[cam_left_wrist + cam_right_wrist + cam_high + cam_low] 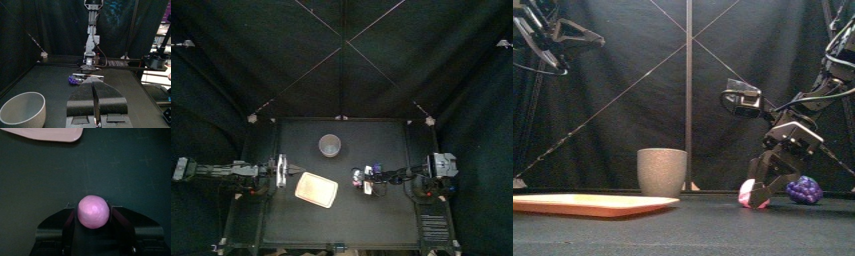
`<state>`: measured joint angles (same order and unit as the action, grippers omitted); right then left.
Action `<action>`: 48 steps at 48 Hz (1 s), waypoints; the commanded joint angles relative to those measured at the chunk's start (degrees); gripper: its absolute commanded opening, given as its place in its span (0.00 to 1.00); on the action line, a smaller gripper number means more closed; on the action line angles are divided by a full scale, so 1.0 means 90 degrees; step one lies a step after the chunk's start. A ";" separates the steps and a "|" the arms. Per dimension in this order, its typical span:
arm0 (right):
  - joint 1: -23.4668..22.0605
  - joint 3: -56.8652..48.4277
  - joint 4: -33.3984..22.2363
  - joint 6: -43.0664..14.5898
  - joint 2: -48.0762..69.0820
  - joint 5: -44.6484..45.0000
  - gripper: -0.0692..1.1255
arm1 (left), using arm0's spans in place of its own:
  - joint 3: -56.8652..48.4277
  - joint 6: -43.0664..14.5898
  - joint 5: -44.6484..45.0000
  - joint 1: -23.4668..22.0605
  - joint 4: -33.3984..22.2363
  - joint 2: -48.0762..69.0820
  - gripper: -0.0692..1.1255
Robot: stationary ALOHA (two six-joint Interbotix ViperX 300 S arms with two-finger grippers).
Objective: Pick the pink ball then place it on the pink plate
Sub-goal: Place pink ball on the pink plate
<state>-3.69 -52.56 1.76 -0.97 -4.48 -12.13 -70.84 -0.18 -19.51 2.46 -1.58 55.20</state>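
Pink ball (93, 211) is clamped in the right gripper (762, 188), down at table level. The pink plate (315, 189) is laid off toward the left arm's side. Left gripper (95, 95) is parked, closed.

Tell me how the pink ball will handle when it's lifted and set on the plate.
The ball looks smooth and egg-round, so it may squirt out from between the fingers if squeezed off-centre. It's small, probably light. The plate looks flat with a low rim, so the ball will likely roll unless released gently.
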 commanded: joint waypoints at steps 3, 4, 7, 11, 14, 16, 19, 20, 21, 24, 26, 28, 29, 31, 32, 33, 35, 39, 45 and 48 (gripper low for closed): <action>0.0020 0.0391 -0.0039 -0.0010 0.0107 -0.0010 0.59 | 0.0039 0.0000 -0.0127 0.0010 -0.0010 -0.0029 0.09; 0.0029 0.0479 -0.0039 -0.0010 0.0107 0.0000 0.59 | 0.0039 0.0000 -0.0137 0.0010 -0.0020 -0.0029 0.09; 0.0107 0.0762 -0.0049 -0.0020 0.0049 0.0000 0.59 | 0.0039 0.0000 -0.0156 0.0020 -0.0010 -0.0029 0.09; 0.0322 0.1260 -0.0068 0.0029 -0.0088 0.0039 0.59 | 0.0039 0.0000 -0.0156 0.0020 -0.0010 -0.0029 0.09; 0.0449 0.1650 -0.0137 0.0059 -0.0244 0.0059 0.59 | 0.0029 0.0000 -0.0166 0.0010 -0.0010 -0.0029 0.09; 0.0498 0.1914 -0.0225 0.0049 -0.0371 0.0068 0.59 | 0.0029 0.0000 -0.0156 0.0010 -0.0010 -0.0029 0.09; 0.0557 0.2314 -0.0371 0.0000 -0.0605 0.0068 0.59 | 0.0020 0.0000 -0.0166 0.0010 -0.0010 -0.0029 0.09; 0.0566 0.2520 -0.0410 -0.0010 -0.0723 0.0068 0.59 | 0.0020 0.0000 -0.0166 0.0010 -0.0010 -0.0029 0.09; 0.0576 0.2646 -0.0420 -0.0020 -0.0811 0.0068 0.59 | 0.0020 0.0000 -0.0156 0.0020 -0.0010 -0.0029 0.09; 0.0596 0.3027 -0.0449 -0.0020 -0.1104 0.0088 0.59 | 0.0020 0.0000 -0.0156 0.0010 -0.0010 -0.0029 0.09; 0.0605 0.3262 -0.0449 -0.0020 -0.1299 0.0117 0.60 | 0.0010 0.0000 -0.0166 0.0010 0.0010 -0.0039 0.09; 0.0615 0.3496 -0.0449 -0.0020 -0.1484 0.0166 0.60 | -0.0010 0.0000 -0.0166 0.0010 0.0010 -0.0029 0.09; 0.0625 0.3613 -0.0459 -0.0020 -0.1582 0.0195 0.60 | -0.0010 -0.0010 -0.0156 0.0010 0.0010 -0.0029 0.09; 0.0635 0.3828 -0.0439 -0.0029 -0.1777 0.0283 0.60 | -0.0010 -0.0010 -0.0166 0.0010 0.0010 -0.0029 0.09; 0.0635 0.3975 -0.0430 -0.0029 -0.1914 0.0361 0.60 | -0.0020 -0.0010 -0.0166 0.0010 0.0020 -0.0029 0.09; 0.0645 0.4072 -0.0430 -0.0029 -0.2002 0.0410 0.60 | -0.0020 -0.0010 -0.0166 0.0010 0.0010 -0.0029 0.09; 0.0645 0.4258 -0.0391 -0.0029 -0.2168 0.0518 0.60 | -0.0029 -0.0010 -0.0166 0.0010 0.0010 -0.0029 0.09; 0.0654 0.4609 -0.0293 -0.0029 -0.2480 0.0723 0.60 | -0.0039 -0.0010 -0.0166 0.0010 0.0020 -0.0029 0.09; 0.0654 0.5088 -0.0264 -0.0029 -0.2842 0.1094 0.63 | -0.0059 -0.0010 -0.0166 0.0010 0.0029 -0.0029 0.09; 0.0645 0.5254 -0.0244 -0.0029 -0.2949 0.1211 0.68 | -0.0059 -0.0010 -0.0166 0.0000 0.0049 -0.0029 0.09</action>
<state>2.20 -8.35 -0.70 -1.32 -31.55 -2.29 -72.07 -0.18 -20.39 2.55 -1.49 55.20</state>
